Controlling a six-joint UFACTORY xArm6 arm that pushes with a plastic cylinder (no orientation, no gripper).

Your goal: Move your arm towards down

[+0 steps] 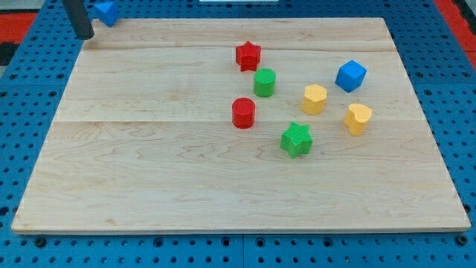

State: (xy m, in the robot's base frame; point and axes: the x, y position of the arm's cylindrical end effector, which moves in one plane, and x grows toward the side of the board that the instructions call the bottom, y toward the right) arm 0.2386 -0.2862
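Observation:
My tip (85,35) is at the view's top left corner, at the far left edge of the wooden board (149,171). A blue block (106,12) lies just to its right, at the top edge, close to the rod. The other blocks are grouped right of centre, far from the tip: a red star (248,56), a green cylinder (264,82), a red cylinder (243,112), a green star (296,139), a yellow hexagonal block (314,98), a yellow heart-like block (358,117) and a blue cube (350,76).
The board rests on a blue perforated base (22,112) that shows on all sides. A red strip (455,15) shows at the view's top right.

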